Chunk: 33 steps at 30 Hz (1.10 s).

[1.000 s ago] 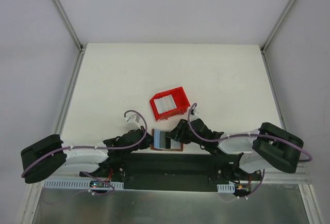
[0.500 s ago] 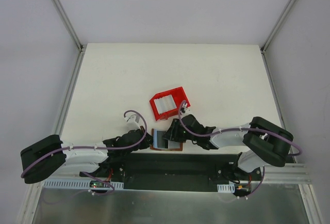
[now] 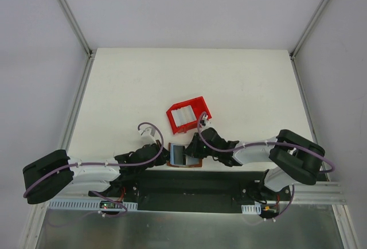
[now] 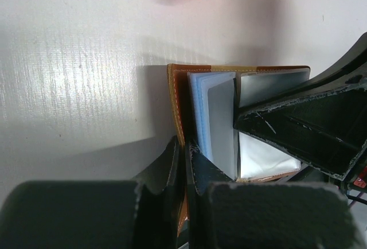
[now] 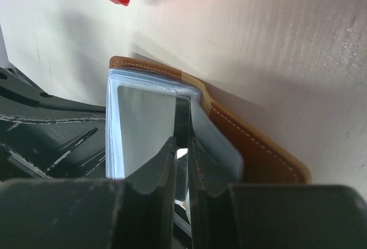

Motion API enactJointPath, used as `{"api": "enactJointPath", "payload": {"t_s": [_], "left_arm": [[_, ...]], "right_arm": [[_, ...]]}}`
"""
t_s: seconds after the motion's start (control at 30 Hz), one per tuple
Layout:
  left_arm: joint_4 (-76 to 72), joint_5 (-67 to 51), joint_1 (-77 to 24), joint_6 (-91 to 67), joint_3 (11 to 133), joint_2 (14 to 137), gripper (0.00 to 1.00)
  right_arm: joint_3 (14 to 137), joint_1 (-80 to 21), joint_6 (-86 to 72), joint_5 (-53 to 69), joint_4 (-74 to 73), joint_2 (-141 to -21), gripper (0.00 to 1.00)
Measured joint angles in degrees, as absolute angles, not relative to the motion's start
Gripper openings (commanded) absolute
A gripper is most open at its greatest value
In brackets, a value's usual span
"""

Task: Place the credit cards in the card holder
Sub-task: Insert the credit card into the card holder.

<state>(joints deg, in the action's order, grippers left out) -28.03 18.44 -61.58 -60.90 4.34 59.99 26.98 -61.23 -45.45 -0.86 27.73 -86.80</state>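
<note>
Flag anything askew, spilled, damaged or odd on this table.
Nothing is spilled or damaged. Only the red tray sits skewed to the edges of the table, credit cards in it. The card holder lies open at the near edge, left gripper clamping its cover.

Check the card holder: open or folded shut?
Open. The card holder lies spread on the table, brown cover down, clear sleeves fanned up; the left end effector pinches its cover edge.

Robot test lab: plain white table [image 3: 132, 82], bare pale walls [image 3: 189, 8], metal frame bars [image 3: 67, 12], two robot arms [image 3: 92, 171] bolted to a black base plate [image 3: 189, 189].
</note>
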Motion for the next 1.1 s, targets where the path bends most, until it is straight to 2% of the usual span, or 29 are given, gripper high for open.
{"api": "enactJointPath", "payload": {"t_s": [0.17,0.63,0.93,1.1], "left_arm": [[-28.03,18.52,-61.58,-60.84,4.34,60.01,0.0],[-27.79,18.57,-61.58,-60.82,4.4,59.86,0.0],[-23.57,18.68,-61.58,-60.29,4.89,56.4,0.0],[-18.79,18.68,-61.58,-58.76,6.02,53.41,0.0]], "right_arm": [[27.7,-61.23,-46.57,-0.4,27.16,-86.8,0.15],[28.67,-61.71,-48.34,2.22,25.41,-86.43,0.35],[32.32,-62.67,-39.64,-2.72,12.53,-75.79,0.38],[36.6,-63.64,-35.79,-3.07,9.87,-75.33,0.41]]}}
